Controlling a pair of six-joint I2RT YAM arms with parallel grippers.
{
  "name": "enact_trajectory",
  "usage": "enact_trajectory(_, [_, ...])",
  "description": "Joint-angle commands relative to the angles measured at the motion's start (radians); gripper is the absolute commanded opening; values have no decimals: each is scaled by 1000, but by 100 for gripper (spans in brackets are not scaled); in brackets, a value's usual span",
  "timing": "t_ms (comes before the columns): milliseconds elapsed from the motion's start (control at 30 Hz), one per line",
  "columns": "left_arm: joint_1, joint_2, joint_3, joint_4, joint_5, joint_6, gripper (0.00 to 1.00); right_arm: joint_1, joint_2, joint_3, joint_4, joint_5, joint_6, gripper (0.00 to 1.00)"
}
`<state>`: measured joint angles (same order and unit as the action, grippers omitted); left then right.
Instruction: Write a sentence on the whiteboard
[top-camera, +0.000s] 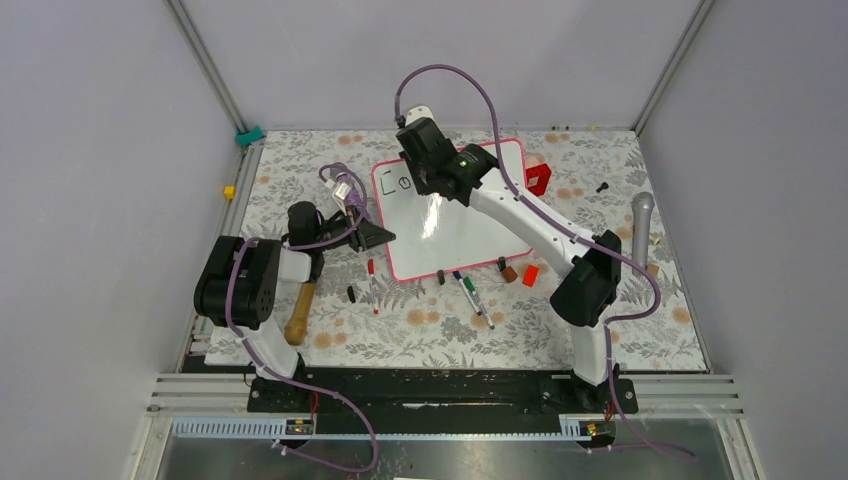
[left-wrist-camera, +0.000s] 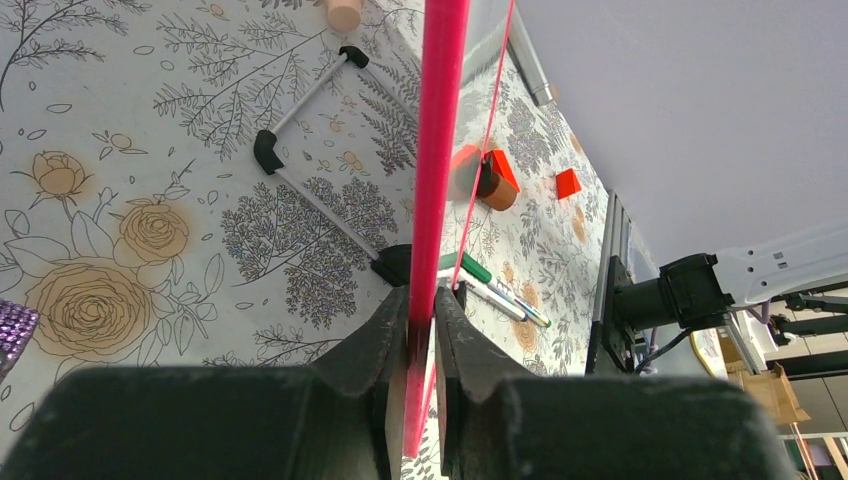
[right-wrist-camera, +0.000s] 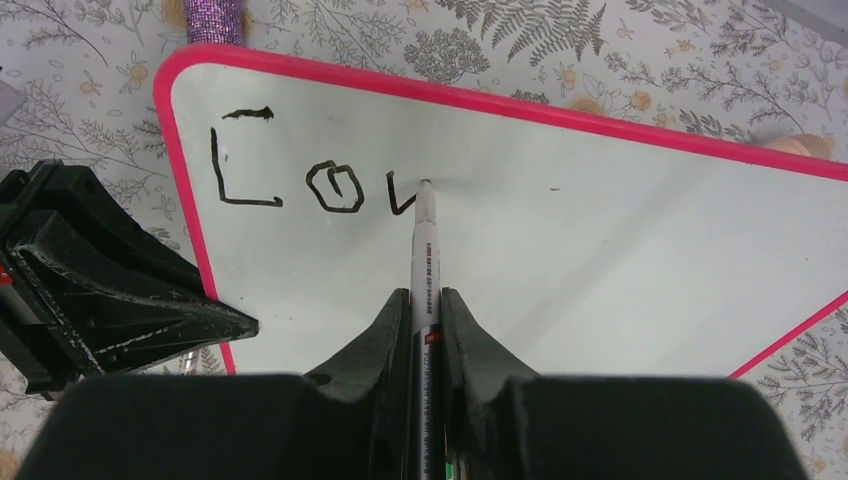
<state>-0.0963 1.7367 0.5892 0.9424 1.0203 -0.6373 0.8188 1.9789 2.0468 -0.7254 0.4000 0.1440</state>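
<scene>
The large glossy white whiteboard with rounded corners and a thin pink-red frame (top-camera: 470, 235) (right-wrist-camera: 600, 250) sits at an angle in the upper middle of the top view, on a floral-patterned table cover (top-camera: 620, 310).

Thin black handwritten lettering (right-wrist-camera: 330, 187) begins near the board's upper left corner in the right wrist view: an angular "C", an "o" and the start of a third letter. To the right of these strokes and below them, the board is bare white out to its frame.

The right gripper (right-wrist-camera: 425, 300) pinches a slim white marker (right-wrist-camera: 426, 240), whose tip meets the end of the last stroke. The left gripper (left-wrist-camera: 420, 312) has its jaws pressed onto the board's pink left edge, at centre left of the top view.

Just beside the board's upper right corner stands a small red block (top-camera: 538, 179). Along its lower edge lie loose coloured pens (top-camera: 470, 290), a brown block (top-camera: 508, 272) and an orange block (top-camera: 530, 275). A grey cylinder (top-camera: 642, 225) lies well apart at the right of the frame.
</scene>
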Motion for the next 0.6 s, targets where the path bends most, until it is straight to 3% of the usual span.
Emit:
enact_trajectory(0, [6, 6, 27, 46, -9, 13, 0, -10, 19, 70, -16, 8, 2, 0])
enact_trajectory(567, [5, 5, 27, 46, -9, 13, 0, -10, 13, 54, -31, -5, 10, 0])
